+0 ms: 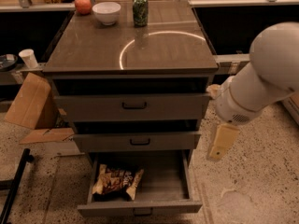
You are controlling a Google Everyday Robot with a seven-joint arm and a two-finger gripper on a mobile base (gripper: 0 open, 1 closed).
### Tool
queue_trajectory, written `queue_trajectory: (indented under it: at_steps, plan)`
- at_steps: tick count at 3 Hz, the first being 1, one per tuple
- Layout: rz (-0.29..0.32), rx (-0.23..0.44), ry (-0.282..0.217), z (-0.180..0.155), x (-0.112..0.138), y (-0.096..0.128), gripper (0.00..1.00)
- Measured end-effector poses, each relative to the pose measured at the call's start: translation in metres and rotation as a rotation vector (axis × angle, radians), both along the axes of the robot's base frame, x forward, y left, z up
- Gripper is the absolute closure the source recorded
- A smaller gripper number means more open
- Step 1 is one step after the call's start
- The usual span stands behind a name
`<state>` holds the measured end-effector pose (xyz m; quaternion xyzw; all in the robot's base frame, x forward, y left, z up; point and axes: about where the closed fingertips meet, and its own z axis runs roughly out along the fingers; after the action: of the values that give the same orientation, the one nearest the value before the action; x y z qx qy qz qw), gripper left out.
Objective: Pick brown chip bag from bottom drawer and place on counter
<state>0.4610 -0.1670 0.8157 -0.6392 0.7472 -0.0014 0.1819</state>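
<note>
The brown chip bag (117, 182) lies crinkled in the left half of the open bottom drawer (163, 183), on its grey floor. The two shallower drawers above are only slightly open. The counter (140, 45) is the glossy cabinet top with a bright ring of reflected light. My white arm (261, 78) comes in from the right. Its gripper (221, 143) hangs as a tan piece beside the cabinet's right side, level with the middle drawer, above and to the right of the bag and apart from it. It holds nothing that I can see.
At the back of the counter stand a green can (139, 10), a white bowl (106, 12) and a red fruit (82, 5). Cardboard (32, 104) leans on the floor to the left, near a white cup (29, 58). A black bar (14, 185) lies at bottom left.
</note>
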Motion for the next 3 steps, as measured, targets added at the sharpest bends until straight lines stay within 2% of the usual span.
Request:
queue_trajectory:
  at_steps: [1,2,3]
  plan:
    - [0.055,0.056,0.057,-0.067,0.002,0.033,0.00]
    - [0.069,0.110,0.093,-0.111,0.009,0.053,0.00]
    - [0.071,0.096,0.103,-0.113,0.010,0.056,0.00]
